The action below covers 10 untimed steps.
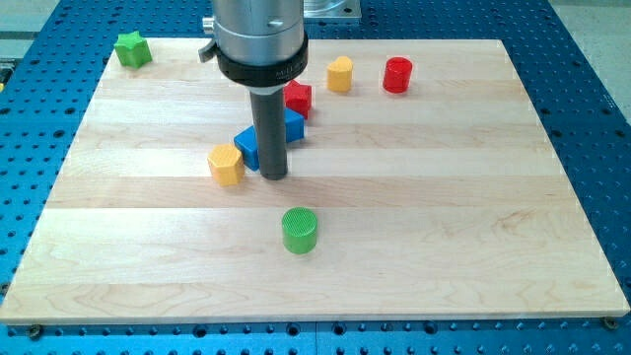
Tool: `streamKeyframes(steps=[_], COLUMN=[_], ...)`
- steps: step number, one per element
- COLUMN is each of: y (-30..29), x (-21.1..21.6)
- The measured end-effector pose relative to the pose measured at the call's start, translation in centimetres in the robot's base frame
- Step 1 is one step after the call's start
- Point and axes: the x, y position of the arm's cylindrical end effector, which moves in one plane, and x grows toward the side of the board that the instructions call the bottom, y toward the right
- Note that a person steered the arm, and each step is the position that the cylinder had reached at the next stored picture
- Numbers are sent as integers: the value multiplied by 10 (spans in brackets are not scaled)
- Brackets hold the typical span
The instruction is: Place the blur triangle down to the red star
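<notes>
A: Blue triangle [294, 125] location: on the counter [444, 197], just below the red star [298, 97] and apparently touching it, partly hidden by the rod.

B: Tip position?

A: The tip [273, 176] rests in front of a second blue block [247, 146], beside the yellow block [226, 164]. The rod blocks the view, so the triangle's pointing direction and long axis cannot be determined.

B: Hand state?

A: No hand fitted; rod only.

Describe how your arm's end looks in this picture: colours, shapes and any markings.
The end of my arm is a wide, silver-grey metal cylinder with a black ring around its lower edge and a small grey knob on the view's left side. Below it hangs a straight, dark grey rod, round and smooth, ending in my tip. No cables, labels or markings can be made out.
</notes>
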Motion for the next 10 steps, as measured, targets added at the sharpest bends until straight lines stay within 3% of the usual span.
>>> streamKeyframes(steps=[4, 6, 7, 9, 10], y=[177, 202, 159, 20, -99], x=[40, 39, 50, 35, 57])
